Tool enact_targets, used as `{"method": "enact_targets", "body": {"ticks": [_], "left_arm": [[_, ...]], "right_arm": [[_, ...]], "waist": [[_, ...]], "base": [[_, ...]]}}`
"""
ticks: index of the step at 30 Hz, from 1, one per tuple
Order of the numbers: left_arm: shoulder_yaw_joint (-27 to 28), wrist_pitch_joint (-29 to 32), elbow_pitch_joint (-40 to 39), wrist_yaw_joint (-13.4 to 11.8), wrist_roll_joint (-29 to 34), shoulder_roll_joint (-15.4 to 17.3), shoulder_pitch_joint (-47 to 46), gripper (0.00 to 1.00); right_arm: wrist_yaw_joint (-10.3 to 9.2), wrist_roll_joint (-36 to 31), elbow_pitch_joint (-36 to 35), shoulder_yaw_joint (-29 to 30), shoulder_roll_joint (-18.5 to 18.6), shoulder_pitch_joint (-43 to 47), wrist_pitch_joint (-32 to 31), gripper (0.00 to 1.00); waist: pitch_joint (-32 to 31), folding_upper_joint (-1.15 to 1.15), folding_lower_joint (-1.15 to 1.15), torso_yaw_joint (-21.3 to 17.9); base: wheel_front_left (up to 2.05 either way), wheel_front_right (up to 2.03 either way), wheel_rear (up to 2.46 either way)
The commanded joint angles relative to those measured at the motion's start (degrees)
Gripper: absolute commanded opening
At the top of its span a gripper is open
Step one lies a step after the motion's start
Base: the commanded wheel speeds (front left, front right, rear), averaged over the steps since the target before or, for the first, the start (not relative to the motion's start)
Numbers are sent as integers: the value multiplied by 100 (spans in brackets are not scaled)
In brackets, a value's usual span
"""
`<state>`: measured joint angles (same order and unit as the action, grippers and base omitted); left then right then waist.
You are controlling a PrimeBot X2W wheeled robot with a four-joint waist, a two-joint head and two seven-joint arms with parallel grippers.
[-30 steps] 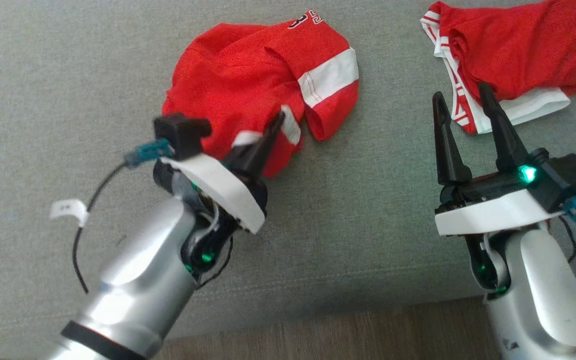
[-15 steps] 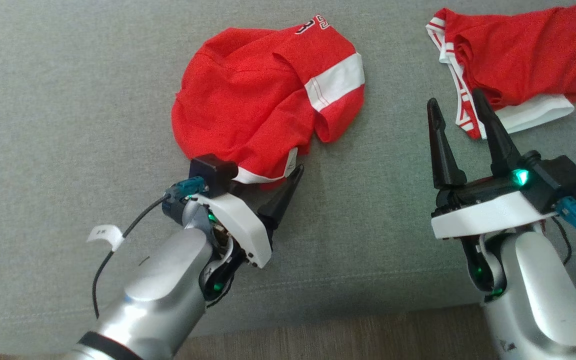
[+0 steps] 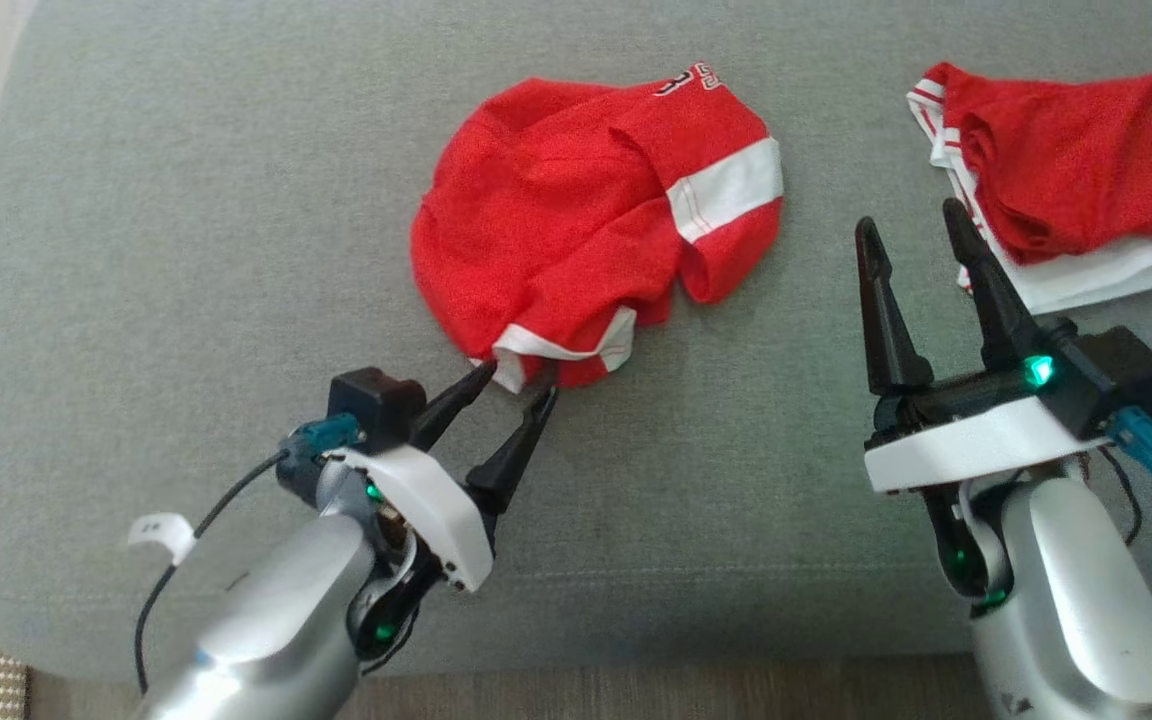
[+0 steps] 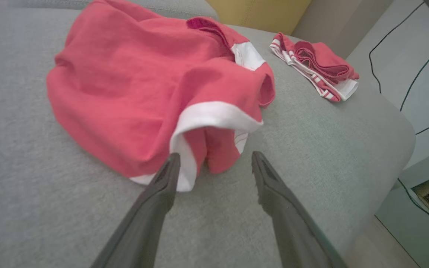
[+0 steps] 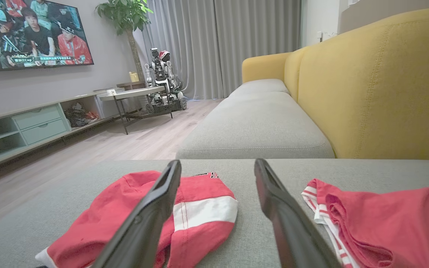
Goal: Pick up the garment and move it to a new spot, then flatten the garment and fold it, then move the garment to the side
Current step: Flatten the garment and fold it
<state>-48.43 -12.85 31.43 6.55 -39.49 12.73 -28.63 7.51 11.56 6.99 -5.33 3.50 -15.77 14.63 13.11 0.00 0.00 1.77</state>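
Red garment lies crumpled on grey cushion.

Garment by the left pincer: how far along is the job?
Done: the garment seems set down, bunched on the grey cushion. In hand: nothing; left pincer is open at its white hem, right pincer open and apart. Left: flattening, folding, moving it aside.

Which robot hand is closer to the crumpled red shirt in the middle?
Left. The left gripper sits open at the white hem of the shirt; the right gripper hovers off to one side.
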Motion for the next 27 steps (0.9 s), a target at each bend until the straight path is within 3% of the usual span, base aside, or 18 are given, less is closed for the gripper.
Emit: {"method": "enact_targets", "body": {"ticks": [1,5,11,16,19,21,27], "left_arm": [[187,-2,-234,3,-51,186,-129,100],[397,-33,-529,-142,-200,412,62,100],[1183,-189,-1078,-618,-392,622,364,100],[2450,-212,-1869,-973,50,356,824,100],[3251,-213,-2291,-953,514,-38,1202,100],[3473,-213,-2375,-906,697,-155,1307,100],[4468,-214,-2648,-415,1496,-746,1592,100]], "right_arm": [[-2,-59,-171,-101,-62,-47,37,100],[-2,-61,-165,-69,-62,-9,37,100],[-2,-61,-125,-53,-62,113,37,100],[-2,-77,-60,-17,-62,214,37,100],[-2,-92,-23,-23,-62,239,37,100],[-2,-98,-12,-32,-62,237,37,100],[-2,-135,31,-52,-62,214,37,100]], "waist": [[-38,0,0,65],[-109,0,0,182],[-192,0,0,329],[-207,0,0,388],[-185,0,0,394],[-179,0,0,391],[-160,0,0,399]], "base": [[0,0,0],[0,0,0],[0,0,0],[0,0,0],[0,0,0],[0,0,0],[0,0,0]]}}
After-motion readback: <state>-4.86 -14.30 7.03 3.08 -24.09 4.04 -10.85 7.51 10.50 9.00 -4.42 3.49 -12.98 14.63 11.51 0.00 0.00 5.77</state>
